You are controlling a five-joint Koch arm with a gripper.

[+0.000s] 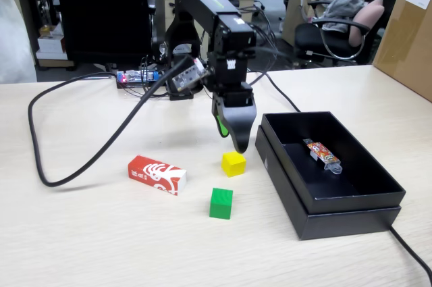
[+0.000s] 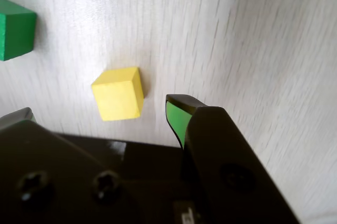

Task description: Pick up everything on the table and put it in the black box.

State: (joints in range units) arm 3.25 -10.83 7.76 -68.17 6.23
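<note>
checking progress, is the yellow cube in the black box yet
Out. The yellow cube sits on the table, left of the black box in the fixed view.

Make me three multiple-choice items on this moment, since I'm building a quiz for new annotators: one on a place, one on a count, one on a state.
1. Where does the small wrapped packet lie?
A. Inside the black box
B. On the table beside the red carton
C. On top of the green cube

2. How many of the three task things lie on the table outside the box?
A. One
B. Two
C. Three

3. What is the gripper doing in the fixed view?
A. Lifting the yellow cube clear of the table
B. Hanging just behind the yellow cube, holding nothing
C. Resting inside the box

Answers:
1 A: the packet lies on the box's floor.
2 C: the red carton, yellow cube and green cube all sit on the tabletop.
3 B: the wrist view shows the yellow cube on the table, untouched.
</note>
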